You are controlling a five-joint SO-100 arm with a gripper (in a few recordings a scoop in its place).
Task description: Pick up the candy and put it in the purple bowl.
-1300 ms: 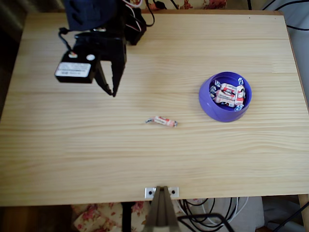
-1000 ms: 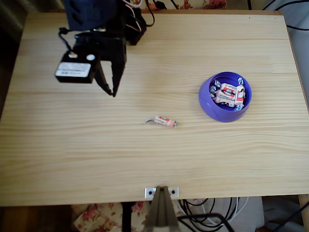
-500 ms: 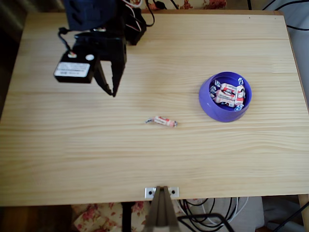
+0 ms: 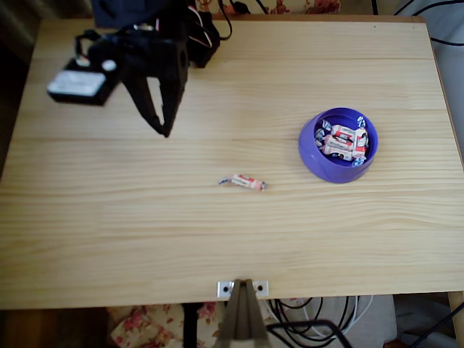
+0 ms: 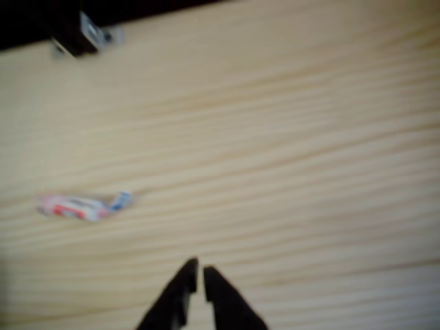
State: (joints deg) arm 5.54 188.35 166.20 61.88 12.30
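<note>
A pale pine desk point(image 4: 232, 239) lies under me. My black fingers point(image 4: 160, 129) hang nearly together, holding nothing, well apart from the small red-and-white wrapped candy point(image 4: 244, 181) lying mid-desk. I should part them, swing toward it and straddle its narrow width. The round purple plastic bowl point(image 4: 312, 161), holding other sweets point(image 4: 344, 141), stands clear; nothing blocks the way.

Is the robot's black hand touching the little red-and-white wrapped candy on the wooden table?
Apart. The overhead view shows the hand up and to the left of the candy, with bare wooden table between them. The wrist view shows that gap too.
</note>
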